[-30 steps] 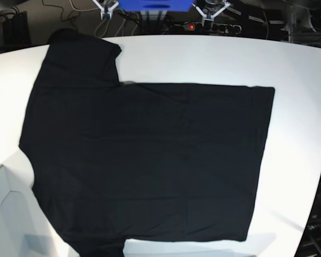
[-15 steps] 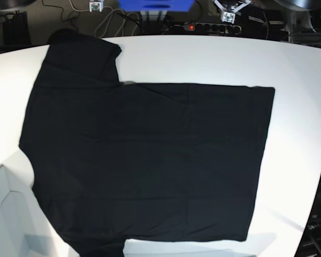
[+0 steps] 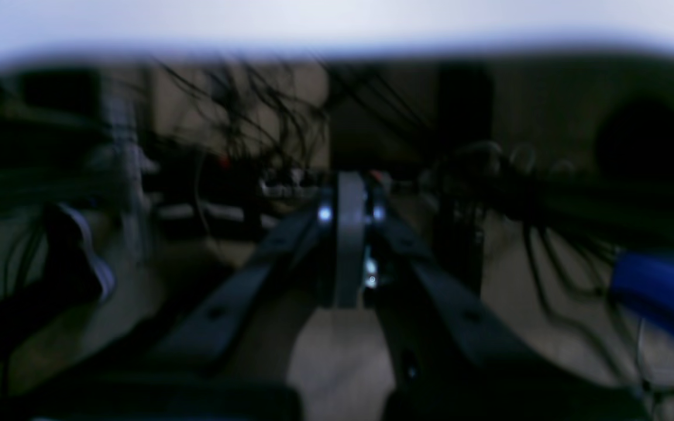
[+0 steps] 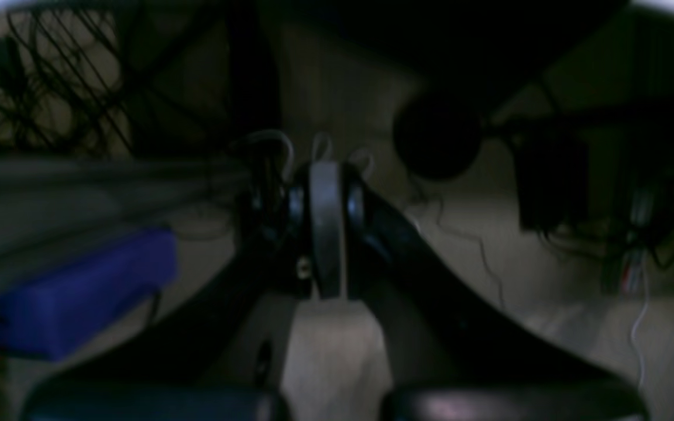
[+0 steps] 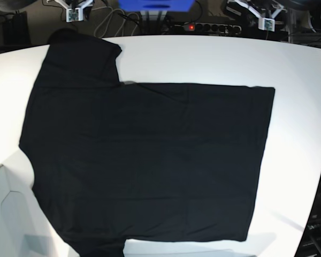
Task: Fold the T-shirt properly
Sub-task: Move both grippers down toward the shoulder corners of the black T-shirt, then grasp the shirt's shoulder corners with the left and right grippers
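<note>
Black T-shirt (image 5: pixel 144 160) flat on white counter (image 5: pixel 203 59).
I see both grippers, left (image 3: pixel 348 245) and right (image 4: pixel 326 234), clenched empty, off beyond the counter's far edge.

table: you see its white top (image 5: pixel 203 59) filling most of the frame
blue box: (image 5: pixel 155 4) top centre, behind the table
power strip: (image 5: pixel 206 27) red light, upper centre
cables: (image 5: pixel 115 21) tangled, upper left
</note>
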Tool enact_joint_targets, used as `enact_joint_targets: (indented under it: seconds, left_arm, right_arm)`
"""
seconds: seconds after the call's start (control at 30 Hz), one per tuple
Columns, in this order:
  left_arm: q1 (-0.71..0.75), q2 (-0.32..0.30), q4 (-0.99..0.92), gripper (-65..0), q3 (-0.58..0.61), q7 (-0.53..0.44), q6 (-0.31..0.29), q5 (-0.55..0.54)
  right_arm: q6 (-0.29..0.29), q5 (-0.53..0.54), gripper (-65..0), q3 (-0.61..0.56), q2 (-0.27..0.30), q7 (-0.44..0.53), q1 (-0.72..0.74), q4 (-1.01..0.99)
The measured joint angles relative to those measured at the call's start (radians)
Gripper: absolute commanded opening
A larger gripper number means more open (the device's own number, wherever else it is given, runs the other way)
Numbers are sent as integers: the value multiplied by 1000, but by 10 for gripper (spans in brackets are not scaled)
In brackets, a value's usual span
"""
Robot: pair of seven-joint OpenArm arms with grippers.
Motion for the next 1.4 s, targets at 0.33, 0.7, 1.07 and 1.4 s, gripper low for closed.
enact_joint_targets:
  seconds: [0.33, 0.7, 1.07, 1.4]
  left_arm:
    - [-32, 70, 132, -613, -217, 22, -10, -4]
    - [-366, 218, 147, -361, -423, 272, -10, -6]
    - [-658, 229, -24, -361, -432, 474, -108, -6]
    - [-760, 232, -197, -361, -430, 486, -138, -1]
  right_arm:
    - [0, 1, -576, 14, 14, -1, 67, 98]
    - [0, 0, -362, 104, 16, -2, 171, 99]
    - [0, 0, -362, 123, 16, -5, 208, 97]
    - [0, 0, -362, 123, 16, -14, 225, 96]
